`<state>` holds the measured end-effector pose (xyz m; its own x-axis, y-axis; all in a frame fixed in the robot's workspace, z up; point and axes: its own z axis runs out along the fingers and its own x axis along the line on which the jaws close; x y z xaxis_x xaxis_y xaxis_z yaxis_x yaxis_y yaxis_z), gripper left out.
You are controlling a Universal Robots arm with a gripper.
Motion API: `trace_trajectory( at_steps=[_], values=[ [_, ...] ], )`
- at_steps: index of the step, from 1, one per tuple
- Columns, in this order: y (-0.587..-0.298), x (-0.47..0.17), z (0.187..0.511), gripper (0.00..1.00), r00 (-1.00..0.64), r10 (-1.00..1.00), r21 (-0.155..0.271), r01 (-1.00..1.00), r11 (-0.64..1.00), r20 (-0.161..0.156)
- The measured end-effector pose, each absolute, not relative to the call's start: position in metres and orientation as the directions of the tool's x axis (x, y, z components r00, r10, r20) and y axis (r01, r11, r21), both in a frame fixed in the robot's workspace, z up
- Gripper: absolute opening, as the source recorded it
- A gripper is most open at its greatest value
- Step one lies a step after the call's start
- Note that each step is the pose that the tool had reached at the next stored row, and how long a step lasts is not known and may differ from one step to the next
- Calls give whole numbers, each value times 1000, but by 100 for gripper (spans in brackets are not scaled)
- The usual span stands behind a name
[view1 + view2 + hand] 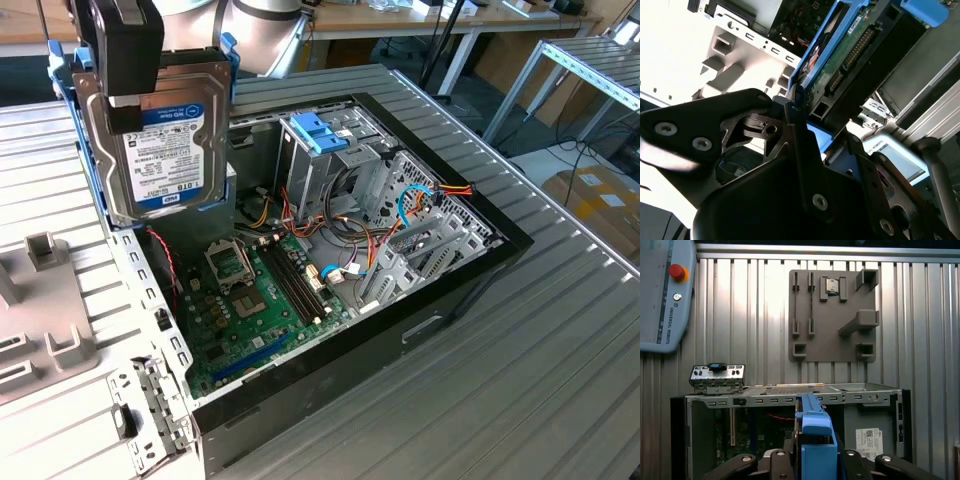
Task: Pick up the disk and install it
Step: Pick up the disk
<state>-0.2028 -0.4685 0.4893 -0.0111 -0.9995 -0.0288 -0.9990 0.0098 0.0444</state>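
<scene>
The disk [168, 150] hangs upright in the air at the exterior view's upper left, over the far-left corner of the open computer case [470, 270]. Its white barcode label faces the camera and blue rails run along its edges. My black gripper [125, 105] comes down from above and is shut on the disk's top edge. In the second wrist view the fingers [795, 130] clamp the blue rail [812, 55] beside the green circuit board. The first wrist view looks down past the disk's blue rail [816, 440] into the case.
Inside the case lie a green motherboard [250, 295], loose cables and a metal drive cage with a light-blue bracket [320, 132] on top. A grey power-supply box [867, 432] sits in one corner. A brown fixture plate [832, 315] and a teach pendant [665, 295] rest on the ribbed table.
</scene>
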Motion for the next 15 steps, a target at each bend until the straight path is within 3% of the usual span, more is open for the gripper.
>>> trace_trajectory(
  at_steps=[15],
  values=[
    [-483, -203, 489, 37, -11, -1000, 44, -999, 10, -29]
  ],
)
